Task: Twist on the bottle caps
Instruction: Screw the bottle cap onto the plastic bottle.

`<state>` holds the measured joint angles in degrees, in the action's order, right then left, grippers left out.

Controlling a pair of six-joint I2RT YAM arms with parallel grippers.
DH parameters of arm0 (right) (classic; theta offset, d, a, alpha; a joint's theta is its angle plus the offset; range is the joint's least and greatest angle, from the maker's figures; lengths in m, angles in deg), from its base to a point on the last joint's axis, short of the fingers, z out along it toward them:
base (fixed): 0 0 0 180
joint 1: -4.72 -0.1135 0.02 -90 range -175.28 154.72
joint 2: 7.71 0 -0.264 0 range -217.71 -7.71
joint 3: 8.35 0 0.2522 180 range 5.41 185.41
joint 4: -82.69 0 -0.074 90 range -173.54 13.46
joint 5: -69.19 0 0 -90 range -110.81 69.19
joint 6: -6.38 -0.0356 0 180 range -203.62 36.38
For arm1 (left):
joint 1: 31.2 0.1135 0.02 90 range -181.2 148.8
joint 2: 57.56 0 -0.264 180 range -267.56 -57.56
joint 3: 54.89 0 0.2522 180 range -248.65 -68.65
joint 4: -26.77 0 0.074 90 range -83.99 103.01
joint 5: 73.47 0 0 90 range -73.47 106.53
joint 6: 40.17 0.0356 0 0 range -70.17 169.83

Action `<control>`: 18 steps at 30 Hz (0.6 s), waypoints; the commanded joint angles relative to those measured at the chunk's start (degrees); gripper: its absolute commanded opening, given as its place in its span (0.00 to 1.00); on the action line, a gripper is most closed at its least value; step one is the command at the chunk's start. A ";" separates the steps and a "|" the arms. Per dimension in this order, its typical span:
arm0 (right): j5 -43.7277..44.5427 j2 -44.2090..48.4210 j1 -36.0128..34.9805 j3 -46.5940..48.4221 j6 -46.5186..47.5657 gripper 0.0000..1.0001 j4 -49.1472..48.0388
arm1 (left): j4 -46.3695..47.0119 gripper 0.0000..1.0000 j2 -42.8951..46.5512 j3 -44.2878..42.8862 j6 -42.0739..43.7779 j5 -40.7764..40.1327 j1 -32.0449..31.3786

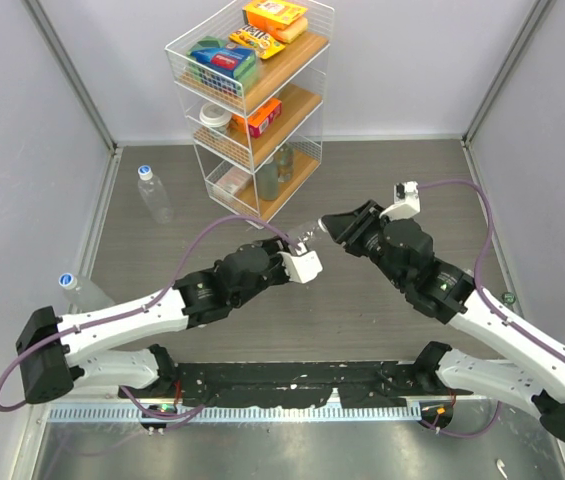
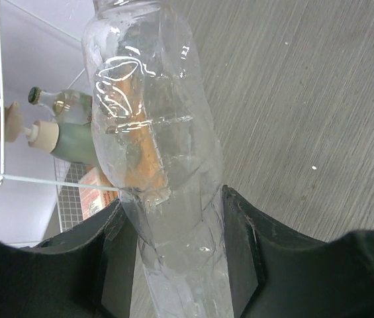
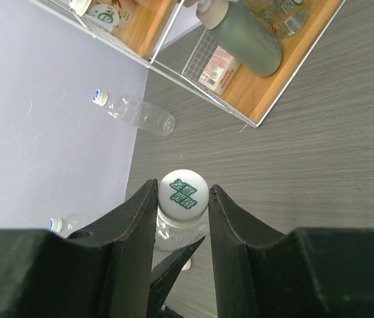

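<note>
Bottle (image 2: 153,165) gripped in left jaws, right jaws closed on its cap (image 3: 183,192), wire rack (image 1: 305,100) near behind

Green print on bottle cap (image 3: 183,193), unreadable.

The bottle (image 2: 153,165) is clear and colourless, with white glints on its ribs. Its cap (image 3: 183,194) is white with a green print on top. The left gripper (image 2: 173,205) and the right gripper (image 3: 183,189) have black fingers. The table (image 1: 362,300) is grey with fine wood-grain streaks. The wire rack (image 1: 252,150) is white with light-brown shelves. The cables (image 1: 237,220) are purple.
</note>
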<state>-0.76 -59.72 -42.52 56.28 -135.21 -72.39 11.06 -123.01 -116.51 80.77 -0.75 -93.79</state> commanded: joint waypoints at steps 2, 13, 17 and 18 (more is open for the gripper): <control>0.86 0.50 -0.22 -1.65 -3.43 0.07 -1.85 | 6.01 0.00 -0.82 -2.77 3.26 7.43 -4.03; -1.94 9.81 -0.22 2.30 12.09 0.72 7.55 | 4.26 0.00 1.90 1.63 -11.94 13.73 0.78; -6.86 13.24 -0.22 5.54 22.29 0.79 10.63 | 3.18 0.00 3.39 2.50 -16.25 28.75 8.60; -9.74 13.60 -0.22 6.08 24.33 0.79 11.16 | 3.19 0.00 3.57 2.94 -16.87 35.49 11.41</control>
<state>-4.08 -48.96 -42.45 57.42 -123.52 -63.32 13.09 -122.40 -114.65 69.88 15.47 -89.72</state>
